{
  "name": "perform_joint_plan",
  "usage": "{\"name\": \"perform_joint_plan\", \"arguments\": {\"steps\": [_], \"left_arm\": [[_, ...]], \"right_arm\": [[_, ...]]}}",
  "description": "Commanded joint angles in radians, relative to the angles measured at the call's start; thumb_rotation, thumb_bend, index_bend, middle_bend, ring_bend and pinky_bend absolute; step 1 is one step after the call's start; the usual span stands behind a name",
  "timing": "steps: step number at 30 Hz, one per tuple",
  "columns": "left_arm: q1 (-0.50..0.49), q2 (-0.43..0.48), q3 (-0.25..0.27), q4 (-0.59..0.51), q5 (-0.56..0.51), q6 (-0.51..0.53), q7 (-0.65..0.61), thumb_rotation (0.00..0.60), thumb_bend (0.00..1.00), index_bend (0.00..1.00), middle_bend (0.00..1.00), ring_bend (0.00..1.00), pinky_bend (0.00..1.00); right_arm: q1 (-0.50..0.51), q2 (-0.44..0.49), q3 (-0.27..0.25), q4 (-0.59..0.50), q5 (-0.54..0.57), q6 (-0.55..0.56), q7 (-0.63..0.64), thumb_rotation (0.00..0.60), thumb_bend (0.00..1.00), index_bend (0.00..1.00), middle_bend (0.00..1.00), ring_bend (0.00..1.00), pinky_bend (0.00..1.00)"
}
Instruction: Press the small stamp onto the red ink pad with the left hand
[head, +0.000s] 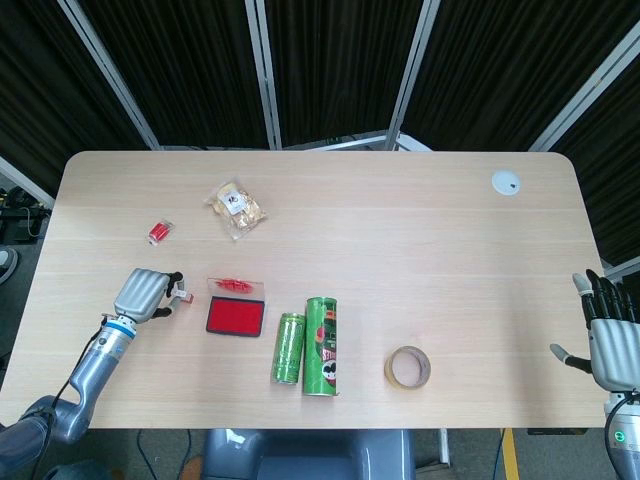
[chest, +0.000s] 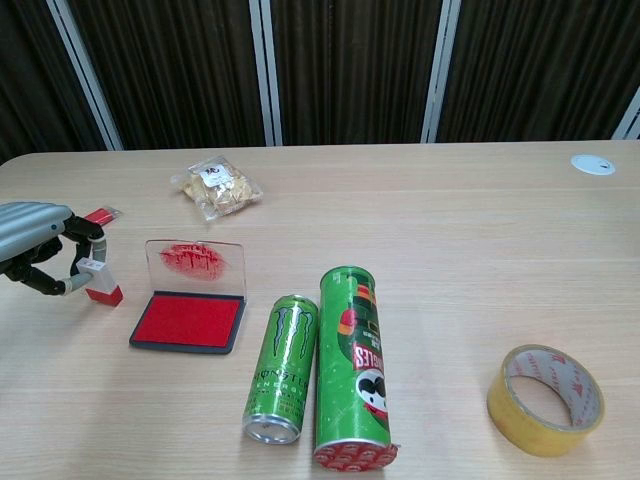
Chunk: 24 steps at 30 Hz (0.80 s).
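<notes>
My left hand (head: 146, 294) (chest: 35, 247) pinches the small stamp (chest: 100, 282) (head: 184, 295), a white block with a red base, just left of the red ink pad (head: 236, 316) (chest: 188, 321). The stamp sits low, close to the table beside the pad's left edge; contact with the table is unclear. The pad lies open, its clear lid (chest: 195, 265) standing upright behind it and smeared with red. My right hand (head: 611, 336) hangs off the table's right edge, fingers spread and empty.
A green drink can (chest: 282, 366) and a green crisps tube (chest: 352, 365) lie right of the pad. A tape roll (chest: 546, 398) sits near the front right. A snack bag (chest: 216, 185) and a small red packet (head: 159, 232) lie further back. A white disc (head: 506, 182) sits at the far right.
</notes>
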Motion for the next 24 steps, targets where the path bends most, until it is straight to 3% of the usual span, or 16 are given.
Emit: {"name": "perform_joint_plan", "arguments": {"steps": [1, 12, 19, 22, 24], "left_arm": [[0.001, 0.003, 0.001, -0.001, 0.002, 0.003, 0.002, 0.600, 0.34, 0.43, 0.39, 0.89, 0.96], [0.006, 0.026, 0.000, -0.028, 0.008, 0.018, -0.002, 0.600, 0.34, 0.41, 0.32, 0.88, 0.95], [0.036, 0.104, -0.028, -0.097, 0.013, 0.122, -0.027, 0.600, 0.34, 0.36, 0.25, 0.87, 0.94], [0.068, 0.173, -0.045, -0.163, 0.012, 0.197, -0.038, 0.600, 0.19, 0.28, 0.13, 0.77, 0.85], [0.097, 0.221, -0.059, -0.219, 0.004, 0.254, -0.040, 0.600, 0.03, 0.12, 0.02, 0.53, 0.62]], "right_arm": [[0.000, 0.001, 0.000, -0.001, 0.000, 0.000, 0.001, 0.600, 0.00, 0.00, 0.00, 0.00, 0.00], [-0.001, 0.002, 0.000, -0.003, -0.001, 0.002, 0.000, 0.600, 0.00, 0.00, 0.00, 0.00, 0.00], [-0.003, 0.005, -0.002, -0.011, -0.008, 0.008, 0.003, 0.600, 0.00, 0.00, 0.00, 0.00, 0.00], [-0.006, 0.010, -0.004, -0.019, -0.015, 0.014, 0.007, 0.600, 0.00, 0.00, 0.00, 0.00, 0.00], [-0.007, 0.014, -0.005, -0.027, -0.020, 0.019, 0.009, 0.600, 0.00, 0.00, 0.00, 0.00, 0.00]]}}
